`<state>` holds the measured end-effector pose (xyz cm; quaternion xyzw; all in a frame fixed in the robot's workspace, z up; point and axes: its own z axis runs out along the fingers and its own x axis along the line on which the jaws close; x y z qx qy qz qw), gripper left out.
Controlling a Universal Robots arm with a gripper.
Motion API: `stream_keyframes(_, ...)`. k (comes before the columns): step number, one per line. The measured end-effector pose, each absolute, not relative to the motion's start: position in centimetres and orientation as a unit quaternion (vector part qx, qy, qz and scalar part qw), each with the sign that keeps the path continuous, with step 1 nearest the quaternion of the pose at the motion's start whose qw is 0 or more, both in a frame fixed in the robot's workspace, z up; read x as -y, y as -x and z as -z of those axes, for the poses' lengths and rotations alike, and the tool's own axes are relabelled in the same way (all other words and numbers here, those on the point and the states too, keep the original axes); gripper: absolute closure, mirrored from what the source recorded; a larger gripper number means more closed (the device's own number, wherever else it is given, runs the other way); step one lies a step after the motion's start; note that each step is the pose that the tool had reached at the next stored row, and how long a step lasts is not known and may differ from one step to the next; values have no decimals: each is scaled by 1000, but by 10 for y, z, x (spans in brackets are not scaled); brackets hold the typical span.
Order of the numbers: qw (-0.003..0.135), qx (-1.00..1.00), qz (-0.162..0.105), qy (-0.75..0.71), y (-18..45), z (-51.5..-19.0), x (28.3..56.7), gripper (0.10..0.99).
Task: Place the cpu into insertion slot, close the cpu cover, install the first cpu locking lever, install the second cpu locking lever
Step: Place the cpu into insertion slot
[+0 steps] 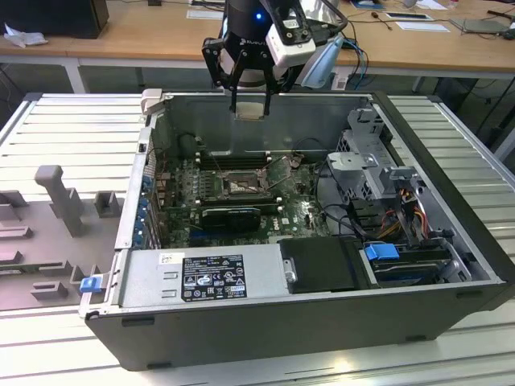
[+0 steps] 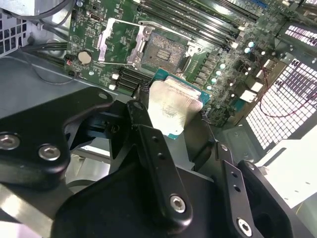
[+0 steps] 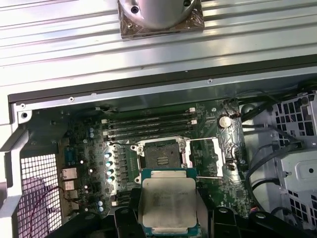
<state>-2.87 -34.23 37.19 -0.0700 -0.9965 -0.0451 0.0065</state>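
An open computer case (image 1: 306,322) lies on its side on the ribbed metal counter (image 1: 72,137), and the arm hangs over its far wall in the exterior view. The jaws are closed on the cpu (image 1: 249,110), gripping the small square chip by two opposite edges. It is held in the air, well above the green board (image 1: 299,211) and touching nothing else. In both wrist views the cpu (image 3: 168,206) (image 2: 173,109) shows its pale metal top to the camera, with a black finger (image 2: 148,134) against each of two opposite edges. Down on the board the insertion slot (image 3: 161,153) (image 2: 161,52) is bare, its pin field exposed inside the dark frame. The cpu cover (image 3: 210,157) (image 2: 116,42) is swung open off the slot and sits just beside it. The long black memory slots (image 3: 148,124) run along the slot's other side.
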Motion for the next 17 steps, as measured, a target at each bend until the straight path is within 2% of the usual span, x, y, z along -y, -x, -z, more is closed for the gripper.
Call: stream_keyframes(17,6,995,45,86,29,-372,342,561)
